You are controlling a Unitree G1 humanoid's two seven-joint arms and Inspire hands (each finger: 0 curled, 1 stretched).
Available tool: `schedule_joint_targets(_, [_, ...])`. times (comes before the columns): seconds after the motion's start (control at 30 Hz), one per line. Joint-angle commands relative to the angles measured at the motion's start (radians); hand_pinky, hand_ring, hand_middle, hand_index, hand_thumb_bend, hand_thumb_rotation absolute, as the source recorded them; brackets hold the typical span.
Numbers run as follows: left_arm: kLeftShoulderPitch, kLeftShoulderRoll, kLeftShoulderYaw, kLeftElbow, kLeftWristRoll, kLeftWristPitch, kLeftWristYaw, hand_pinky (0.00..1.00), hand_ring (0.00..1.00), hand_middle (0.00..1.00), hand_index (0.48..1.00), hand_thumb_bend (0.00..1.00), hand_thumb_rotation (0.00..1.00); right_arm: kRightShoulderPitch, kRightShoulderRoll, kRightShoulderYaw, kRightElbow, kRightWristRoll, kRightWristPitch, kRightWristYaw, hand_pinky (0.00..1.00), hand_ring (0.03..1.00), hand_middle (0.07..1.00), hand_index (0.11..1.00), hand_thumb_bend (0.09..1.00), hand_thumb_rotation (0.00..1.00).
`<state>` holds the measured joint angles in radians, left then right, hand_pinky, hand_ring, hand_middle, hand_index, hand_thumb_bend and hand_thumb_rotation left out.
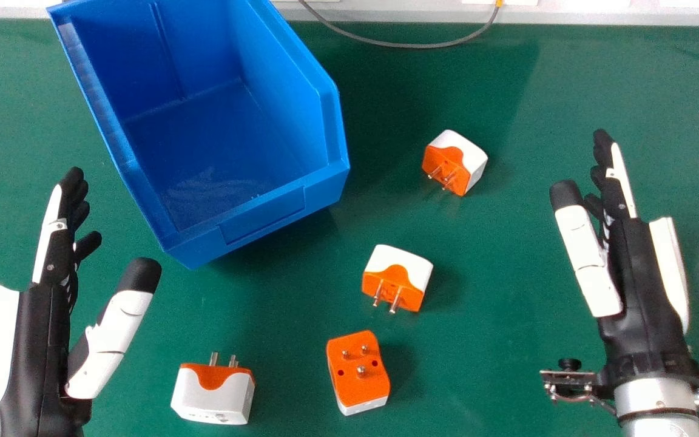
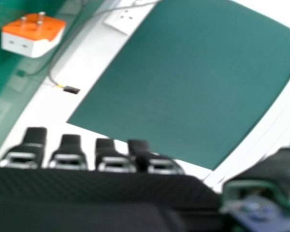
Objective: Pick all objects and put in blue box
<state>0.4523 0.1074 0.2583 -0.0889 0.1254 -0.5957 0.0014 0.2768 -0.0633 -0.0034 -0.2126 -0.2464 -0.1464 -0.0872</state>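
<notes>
Head view: four plugs lie on the tabletop point(image 1: 495, 364), all outside the box point(image 1: 261, 215). The far plug point(image 1: 455, 161) is to the right of the box; the middle plug point(image 1: 395, 280) lies nearer the robot; the upturned plug point(image 1: 358, 382) is nearer again, pins facing up; the left plug point(image 1: 213, 397) lies near the left hand point(image 1: 40, 340), pins pointing away from the robot. That hand's fingers are straight, thumb spread apart from them, holding nothing. The right hand point(image 1: 641, 285) also has straight fingers with the thumb apart, and carries nothing. The plugs look like hard, stiff plastic, probably light enough for one hand. Their smooth white shells may slip, so a pinch across opposite sides of the body seems best, thumb against fingers. The metal pins would give a thin, poor hold. A firm squeeze should do no harm, though a low release into the box is kinder.

Right hand view: one plug point(image 2: 31, 46) lies near the cable point(image 2: 71, 90), its orange face and pins in sight; which of the four, I cannot tell. Its white sides look flat enough to grip. The fingers point(image 2: 67, 150) are clear of it, the thumb point(image 2: 275, 179) apart from them.
</notes>
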Motion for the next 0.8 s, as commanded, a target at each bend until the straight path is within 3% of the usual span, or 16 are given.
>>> schedule_joint_targets(0.0, [-0.001, 0.007, 0.000, -0.024, -0.010, 0.005, 0.006, 0.90, 0.96, 0.97, 0.954, 0.77, 0.87, -0.019, -0.005, -0.001, -0.023, -0.001, -0.021, -0.007, 0.94, 0.985, 0.995, 0.967, 0.423, 1.00])
schedule_joint_targets(0.03, [0.000, 0.005, -0.001, -0.029, -0.012, 0.012, 0.005, 0.90, 0.96, 0.97, 0.954, 0.77, 0.87, -0.021, -0.005, -0.001, -0.022, 0.001, -0.021, -0.006, 0.94, 0.985, 0.995, 0.967, 0.423, 1.00])
schedule_joint_targets(0.1, [0.006, -0.009, -0.006, -0.060, -0.020, 0.065, 0.008, 0.90, 0.96, 0.97, 0.953, 0.77, 0.87, -0.022, -0.002, 0.000, -0.022, 0.000, -0.017, -0.009, 0.94, 0.985, 0.995, 0.967, 0.424, 1.00])
schedule_joint_targets(0.2, [0.002, -0.031, -0.012, -0.081, -0.043, 0.099, 0.016, 0.91, 0.96, 0.97, 0.950, 0.71, 0.88, -0.021, 0.002, 0.001, -0.026, -0.003, -0.008, -0.012, 0.94, 0.985, 0.995, 0.968, 0.428, 1.00])
schedule_joint_targets(0.27, [0.000, -0.041, -0.013, -0.087, -0.053, 0.105, 0.022, 0.92, 0.96, 0.97, 0.950, 0.60, 0.90, -0.020, 0.001, 0.001, -0.024, 0.000, -0.014, -0.009, 0.95, 0.985, 0.993, 0.966, 0.432, 1.00])
schedule_joint_targets(0.37, [0.001, -0.039, -0.014, -0.095, -0.069, 0.114, 0.011, 0.93, 0.96, 0.96, 0.950, 0.49, 0.91, -0.018, -0.004, 0.003, -0.024, 0.000, -0.017, -0.005, 0.95, 0.985, 0.993, 0.967, 0.432, 1.00])
schedule_joint_targets(0.47, [0.002, -0.035, -0.013, -0.101, -0.080, 0.123, 0.005, 0.93, 0.96, 0.96, 0.954, 0.44, 0.91, -0.017, 0.000, 0.007, -0.033, 0.000, -0.007, -0.005, 0.95, 0.985, 0.993, 0.968, 0.434, 1.00])
schedule_joint_targets(0.77, [0.009, -0.031, -0.011, -0.115, -0.088, 0.151, 0.001, 0.97, 0.97, 0.97, 0.965, 0.37, 0.91, -0.025, -0.015, 0.016, -0.045, -0.028, 0.007, -0.003, 0.96, 0.988, 0.992, 0.969, 0.480, 1.00])
